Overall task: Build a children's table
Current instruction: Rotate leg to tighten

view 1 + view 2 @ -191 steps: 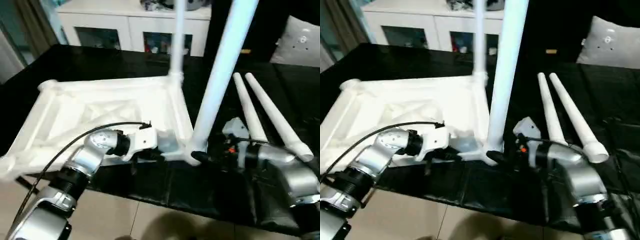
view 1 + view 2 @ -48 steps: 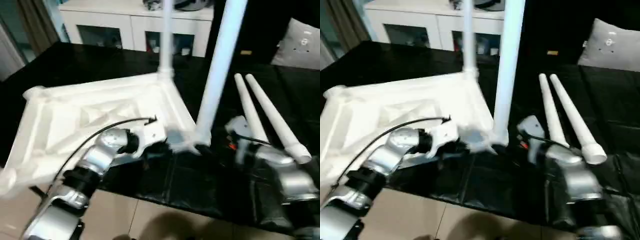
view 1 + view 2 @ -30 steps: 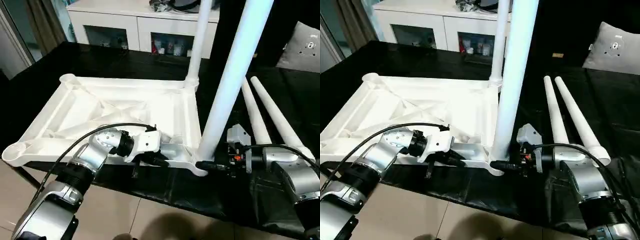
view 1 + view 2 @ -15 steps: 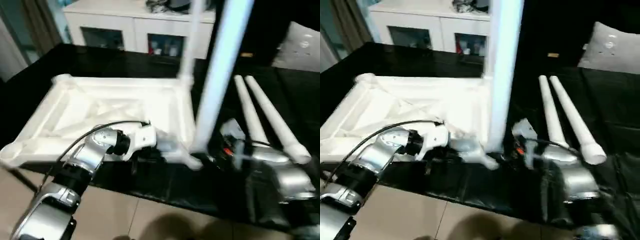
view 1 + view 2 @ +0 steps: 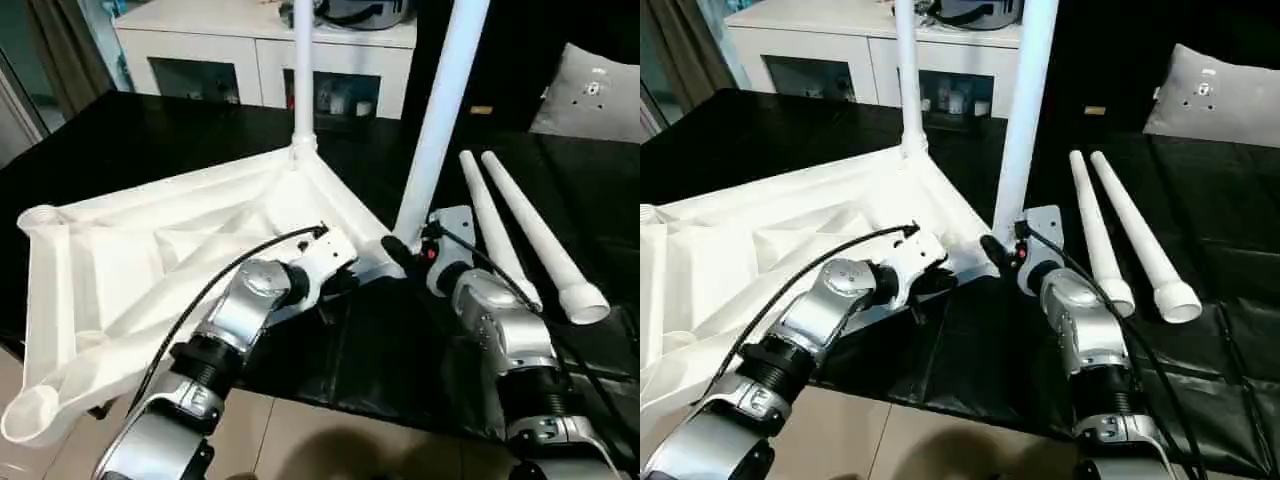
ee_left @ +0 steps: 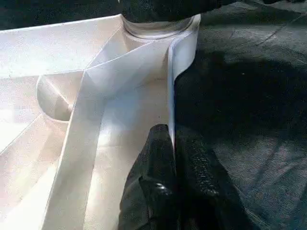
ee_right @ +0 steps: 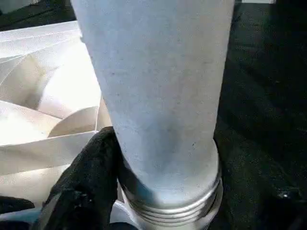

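Black sheeting covers the work table; a white cabinet with glass doors stands behind it.

Table top lies upside down on the sheet, ribbed underside up, turned at an angle to the table edge so that one empty corner socket overhangs toward the robot. A second empty socket sits at the far left corner.

Legs: two of four are standing in sockets. Far leg upright at the back corner. Near leg upright at the corner nearest the right arm. In the right wrist view its threaded base shows several rings above the socket, so I judge it not fully screwed home. Two loose legs lie side by side on the sheet to the right, touching or nearly so.

Left gripper: fingers pinched narrow on the thin side wall of the table top, just beside the near leg's socket; reads as steadying.

Right gripper: at the base of the near leg. One black finger lies against the leg; the other finger is hidden, so I cannot tell whether the grip is closed.

Progress, judged: about half. Left to do: finish seating the near leg, fit the two loose legs into the empty sockets, turn the table upright.
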Robot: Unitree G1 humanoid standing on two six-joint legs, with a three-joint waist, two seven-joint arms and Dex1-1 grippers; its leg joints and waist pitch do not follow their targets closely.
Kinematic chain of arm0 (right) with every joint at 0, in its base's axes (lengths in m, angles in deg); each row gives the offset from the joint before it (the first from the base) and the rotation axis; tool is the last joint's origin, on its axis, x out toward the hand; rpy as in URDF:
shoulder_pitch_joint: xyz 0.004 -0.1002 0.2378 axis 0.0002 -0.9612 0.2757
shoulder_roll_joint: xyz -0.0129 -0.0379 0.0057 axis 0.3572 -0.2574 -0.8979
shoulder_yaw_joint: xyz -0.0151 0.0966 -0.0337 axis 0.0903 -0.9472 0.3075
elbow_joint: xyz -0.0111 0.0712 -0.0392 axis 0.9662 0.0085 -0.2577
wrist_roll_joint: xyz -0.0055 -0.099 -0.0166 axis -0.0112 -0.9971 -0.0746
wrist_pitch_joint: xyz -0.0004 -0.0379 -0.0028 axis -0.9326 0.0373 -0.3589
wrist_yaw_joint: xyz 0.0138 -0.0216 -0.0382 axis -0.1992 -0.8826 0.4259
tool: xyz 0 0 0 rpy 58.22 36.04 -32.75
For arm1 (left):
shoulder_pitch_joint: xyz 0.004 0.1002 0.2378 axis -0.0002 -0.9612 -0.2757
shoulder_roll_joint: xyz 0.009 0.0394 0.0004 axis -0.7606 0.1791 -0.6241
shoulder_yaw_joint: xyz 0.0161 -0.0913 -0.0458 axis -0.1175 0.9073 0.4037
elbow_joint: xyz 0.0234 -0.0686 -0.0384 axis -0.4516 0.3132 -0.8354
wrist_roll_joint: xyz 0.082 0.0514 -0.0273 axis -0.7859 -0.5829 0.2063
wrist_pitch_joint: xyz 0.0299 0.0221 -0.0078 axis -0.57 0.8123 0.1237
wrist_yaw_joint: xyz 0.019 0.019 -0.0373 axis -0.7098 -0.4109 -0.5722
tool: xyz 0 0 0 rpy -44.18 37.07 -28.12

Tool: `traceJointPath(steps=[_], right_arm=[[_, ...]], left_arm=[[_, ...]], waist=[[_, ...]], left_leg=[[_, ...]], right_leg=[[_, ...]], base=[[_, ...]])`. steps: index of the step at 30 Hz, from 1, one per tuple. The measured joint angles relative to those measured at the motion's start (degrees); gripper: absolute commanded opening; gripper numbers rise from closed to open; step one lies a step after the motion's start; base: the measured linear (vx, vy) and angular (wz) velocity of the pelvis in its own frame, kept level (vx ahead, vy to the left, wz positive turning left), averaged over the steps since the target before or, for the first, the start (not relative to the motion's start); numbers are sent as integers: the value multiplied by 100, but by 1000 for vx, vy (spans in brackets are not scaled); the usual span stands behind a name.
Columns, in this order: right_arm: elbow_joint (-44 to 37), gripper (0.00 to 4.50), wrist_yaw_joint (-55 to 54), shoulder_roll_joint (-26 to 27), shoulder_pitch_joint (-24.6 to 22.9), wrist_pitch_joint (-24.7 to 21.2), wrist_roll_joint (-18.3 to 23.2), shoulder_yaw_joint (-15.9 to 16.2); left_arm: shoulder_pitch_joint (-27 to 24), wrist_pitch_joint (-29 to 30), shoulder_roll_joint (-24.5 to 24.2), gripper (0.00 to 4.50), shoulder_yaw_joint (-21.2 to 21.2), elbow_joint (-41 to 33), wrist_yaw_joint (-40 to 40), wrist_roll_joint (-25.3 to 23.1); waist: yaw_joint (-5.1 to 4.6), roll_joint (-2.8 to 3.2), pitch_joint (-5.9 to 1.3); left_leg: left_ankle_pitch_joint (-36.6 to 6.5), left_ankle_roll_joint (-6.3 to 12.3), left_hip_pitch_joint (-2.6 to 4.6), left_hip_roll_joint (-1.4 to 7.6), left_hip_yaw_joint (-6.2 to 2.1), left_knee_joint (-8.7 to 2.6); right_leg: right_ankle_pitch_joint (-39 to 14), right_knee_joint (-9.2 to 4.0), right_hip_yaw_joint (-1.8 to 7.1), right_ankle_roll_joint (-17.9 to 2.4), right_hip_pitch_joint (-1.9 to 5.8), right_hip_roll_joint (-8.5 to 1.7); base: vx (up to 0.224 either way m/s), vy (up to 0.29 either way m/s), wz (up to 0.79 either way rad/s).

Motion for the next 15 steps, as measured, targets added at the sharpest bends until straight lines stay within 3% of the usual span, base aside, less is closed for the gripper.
traceJointPath(steps=[3, 4, 6, 15], right_arm=[[-128, 346, 273, -81, -155, 147, 22, 29], [-172, 374, 420, -150, -215, 206, 23, 54], [-214, 385, 705, -272, -253, 210, 66, 112], [-578, 442, 2993, -1601, -627, 366, 346, 565]], left_arm=[[4, -47, -68, 0, -39, -20, 93, 7], [4, -72, -104, 0, -54, -30, 129, 16], [4, -152, -199, 0, -69, -34, 215, 25], [3, -1131, -961, 0, -231, 74, 1488, 206]], waist=[[7, 4, -1], [7, 8, -1], [-12, 12, 1], [19, 14, 3]], left_leg=[[0, -1, -1, 1, 1, -13], [0, -1, -6, 1, 0, -15], [0, -1, -10, 1, -1, -18], [1, -1, -28, 2, -1, -15]], right_leg=[[-3, 0, -2, 5, -2, 2], [-4, 0, -2, 6, -3, 3], [-4, 0, -2, 6, -6, 4], [-2, 0, -3, 2, -15, 4]], base=[[0, 0, 0], [0, 0, 0], [0, 0, 0], [0, 0, 0]])
